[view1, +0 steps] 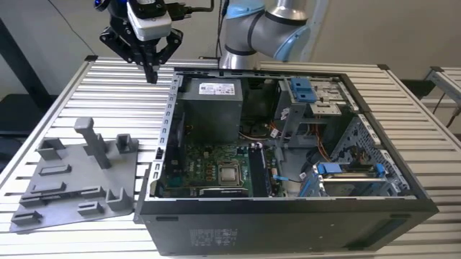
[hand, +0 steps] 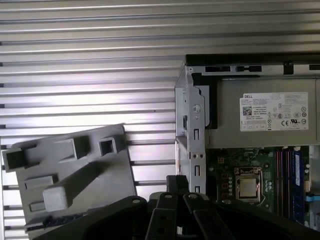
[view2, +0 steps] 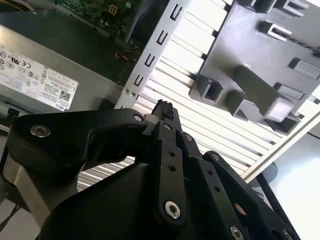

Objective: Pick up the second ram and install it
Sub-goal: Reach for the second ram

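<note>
Tool (view1: 152,78), clenched and seemingly gripping nothing, hovering above the table (view1: 108,91) beside the open case (view1: 288,218). Second ram (hand: 60,222) apparently lying in the grey fixture (view1: 72,178) below the tool, awaiting pick-up; installing remaining undone.

The table (view1: 108,102) is bare metal. Its slats are silver, ridged and shiny. The grey holder tray (view1: 126,172) on it looks like plastic, dull and not glossy. The computer case (view1: 288,226) is metal, painted a dull black on the outside. Its inner frame (view1: 167,124) is bare grey metal with punched holes. The power supply (view1: 209,116) is a smooth grey metal box with a white paper label (view1: 218,87). The motherboard (view1: 194,172) is a green board, and the processor (view1: 230,174) has a shiny metal top. The drive clips (view1: 304,89) are smooth blue plastic. The robot arm (view1: 259,21) is glossy silver metal with light blue caps. The gripper (view1: 151,75) is dull black with small shiny metal screws (view2: 40,131).
</note>
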You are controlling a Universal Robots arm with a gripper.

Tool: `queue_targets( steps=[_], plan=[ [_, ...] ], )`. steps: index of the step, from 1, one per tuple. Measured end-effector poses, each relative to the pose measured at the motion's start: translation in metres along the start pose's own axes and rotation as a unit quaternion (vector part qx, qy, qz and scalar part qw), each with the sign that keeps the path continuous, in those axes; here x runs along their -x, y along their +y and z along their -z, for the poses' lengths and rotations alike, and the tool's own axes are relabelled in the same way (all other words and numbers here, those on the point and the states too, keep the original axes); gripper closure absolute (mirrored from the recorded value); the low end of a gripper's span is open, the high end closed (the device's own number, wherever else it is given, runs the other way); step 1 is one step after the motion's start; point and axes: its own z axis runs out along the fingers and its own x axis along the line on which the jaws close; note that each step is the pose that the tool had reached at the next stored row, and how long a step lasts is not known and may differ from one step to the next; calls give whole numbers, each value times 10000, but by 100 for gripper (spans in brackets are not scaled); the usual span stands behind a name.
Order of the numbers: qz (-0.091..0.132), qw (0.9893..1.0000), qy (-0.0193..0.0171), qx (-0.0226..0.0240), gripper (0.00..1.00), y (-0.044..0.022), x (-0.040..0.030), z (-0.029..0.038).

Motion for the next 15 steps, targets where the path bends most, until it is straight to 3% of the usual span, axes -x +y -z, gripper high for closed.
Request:
queue_targets(
  steps=[9, 15],
  plan=[
    [16, 10000, 1, 1, 89, -14, -272, 4],
    [25, 10000, 1, 1, 89, -22, -412, 5]
  ],
)
